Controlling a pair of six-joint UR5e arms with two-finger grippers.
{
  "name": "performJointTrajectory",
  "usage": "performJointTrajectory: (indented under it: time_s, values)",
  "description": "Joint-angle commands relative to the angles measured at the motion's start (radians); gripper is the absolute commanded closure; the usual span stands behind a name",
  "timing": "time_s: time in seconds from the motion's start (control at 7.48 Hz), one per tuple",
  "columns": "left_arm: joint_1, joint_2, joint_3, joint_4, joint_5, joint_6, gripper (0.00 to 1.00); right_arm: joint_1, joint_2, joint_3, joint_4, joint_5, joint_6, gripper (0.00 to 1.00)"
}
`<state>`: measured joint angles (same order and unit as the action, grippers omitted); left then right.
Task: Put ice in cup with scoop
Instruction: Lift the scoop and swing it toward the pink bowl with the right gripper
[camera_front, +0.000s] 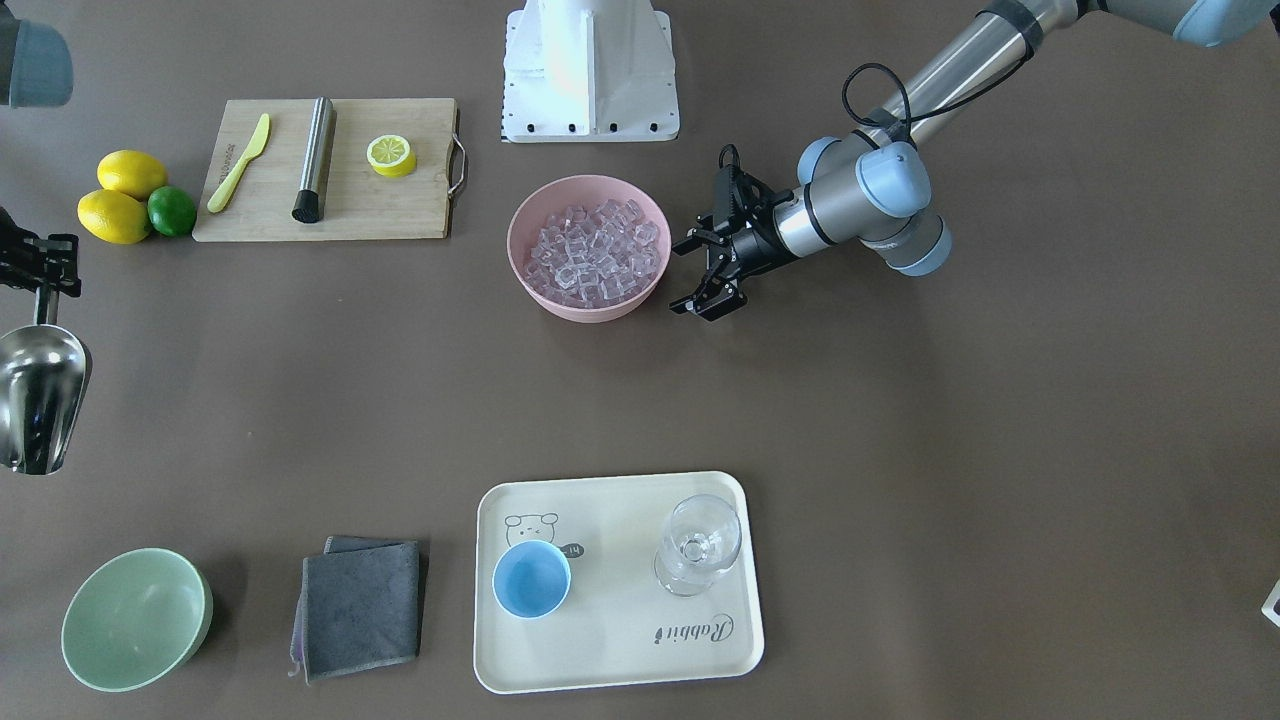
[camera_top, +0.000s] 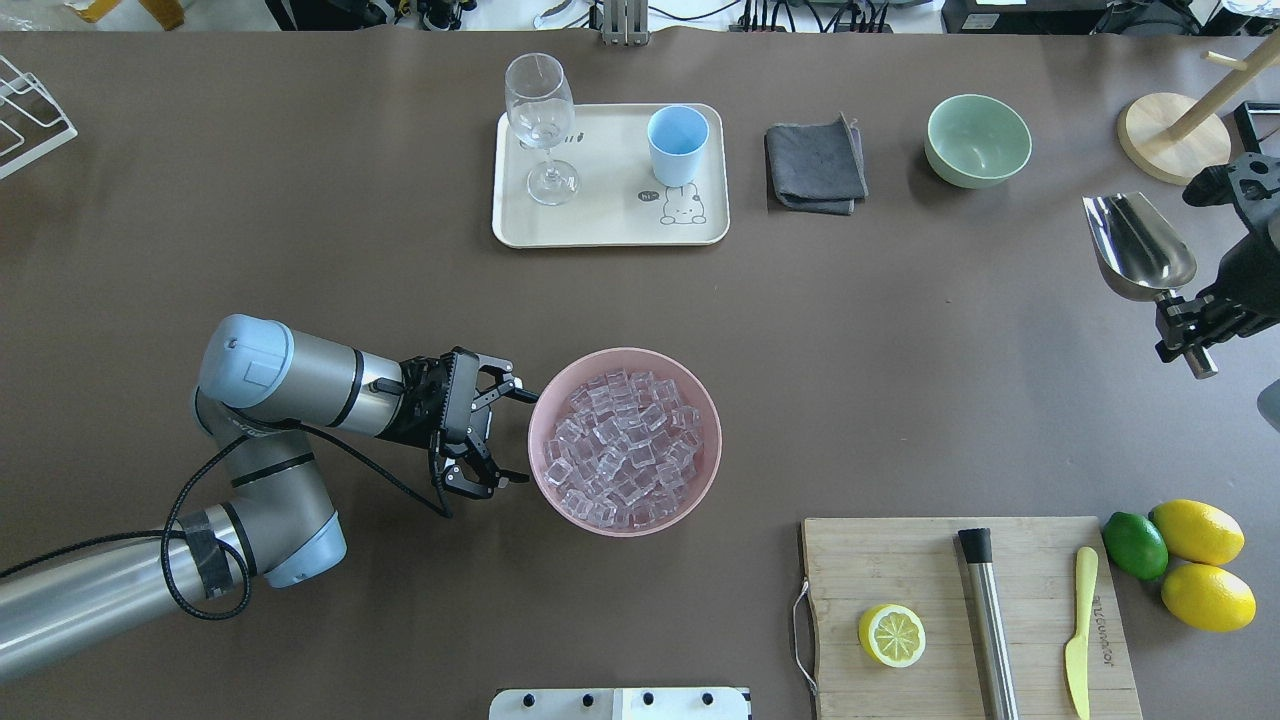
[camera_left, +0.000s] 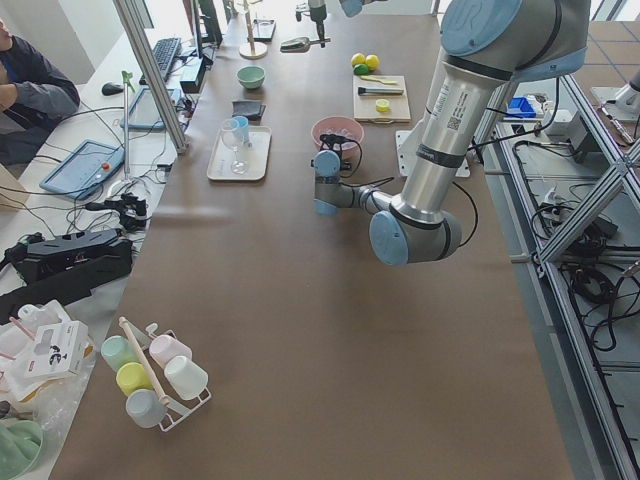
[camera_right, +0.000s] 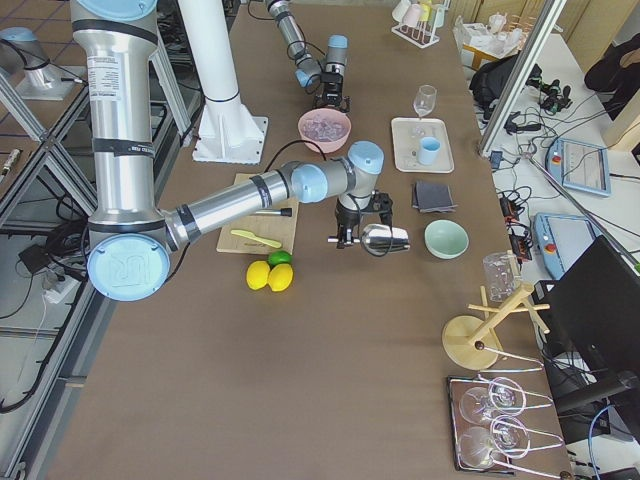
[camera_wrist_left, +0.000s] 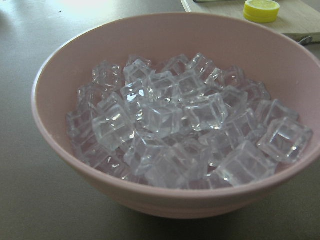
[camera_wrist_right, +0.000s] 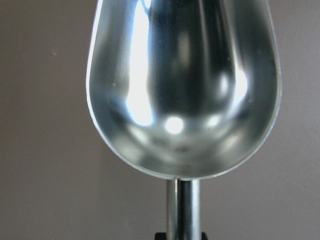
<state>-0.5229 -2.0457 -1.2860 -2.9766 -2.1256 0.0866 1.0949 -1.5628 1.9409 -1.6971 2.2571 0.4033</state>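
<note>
The right gripper (camera_top: 1188, 330) clamped the empty scoop (camera_top: 1140, 245) by its handle, well apart from the ice (camera_top: 625, 445), the left gripper (camera_top: 522, 436) gaped empty beside its bowl (camera_top: 716, 445), and the cup (camera_top: 677, 145) sat on the tray (camera_top: 600, 220); unheld, the bowl might slide when scooped.

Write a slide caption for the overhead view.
Right gripper holds empty scoop; open left gripper beside bowl of ice; cup on tray.

Left hand (camera_top: 522, 437) slanted down, wide open, right hand (camera_top: 1186, 334) clamped on scoop (camera_top: 1140, 245)
</note>
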Motion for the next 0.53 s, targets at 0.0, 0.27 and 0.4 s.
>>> performJointTrajectory:
  time_s: [0.0,0.27,0.4]
  values:
    - [0.011,-0.01,-0.001,-0.021,0.004,-0.031,0.02,0.028,0.02,0.199,-0.131,-0.011,-0.142,1.0]
    - [0.023,-0.01,0.001,-0.025,0.006,-0.031,0.02,0.028,0.076,0.224,-0.131,-0.016,-0.271,1.0]
    - [0.021,-0.01,0.002,-0.025,0.006,-0.033,0.02,0.02,0.107,0.228,-0.131,-0.051,-0.376,1.0]
